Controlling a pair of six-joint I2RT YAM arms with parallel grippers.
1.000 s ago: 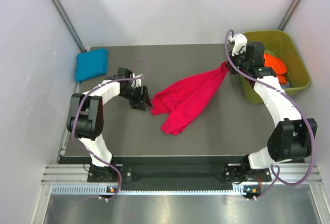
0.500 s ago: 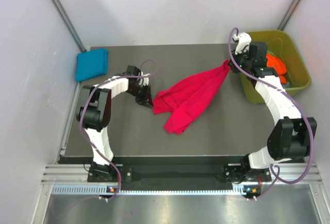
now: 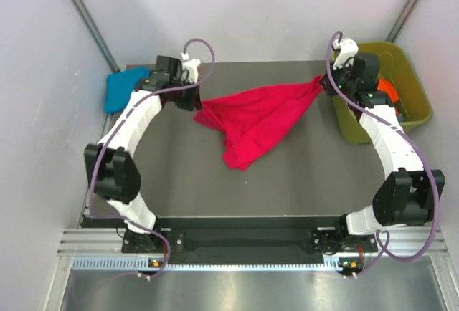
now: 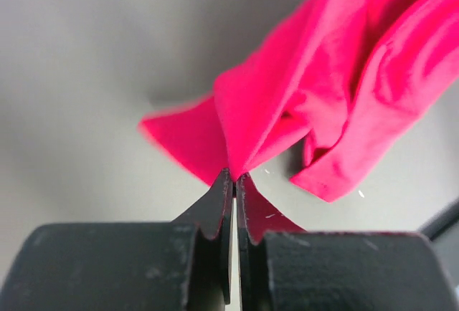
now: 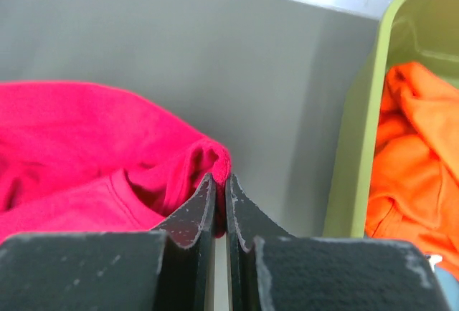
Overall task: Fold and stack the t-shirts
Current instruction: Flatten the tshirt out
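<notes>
1. Crimson-pink soft cloth, the pink shirt (image 3: 251, 121), spans the upper middle of the overhead frame. Its top edge is pulled nearly straight between two held corners, and the rest droops in loose, crumpled folds toward the centre.
2. The left gripper (image 4: 234, 178) has black, wedge-shaped fingers pressed together on a bunched corner at the shirt's left end. In the left wrist view the cloth fans out from the pinch toward the upper right, with a stitched hem on one hanging flap.
3. The right gripper (image 5: 221, 182) pinches the shirt's right end, where a rolled hem curls over the fingertips. Its dark fingers are scuffed and speckled.
4. The teal shirt (image 3: 125, 90) lies folded into a plump, squarish pad at the upper left of the overhead frame, on the table's left edge, just beside the left arm's wrist.
5. The olive-green plastic tub (image 3: 412, 74), smooth-walled with rounded corners, sits at the upper right, just beside the right gripper. It holds the orange shirts (image 3: 387, 89), bright and crumpled in a heap.
6. The table (image 3: 179, 175) is matte dark grey and flat.
</notes>
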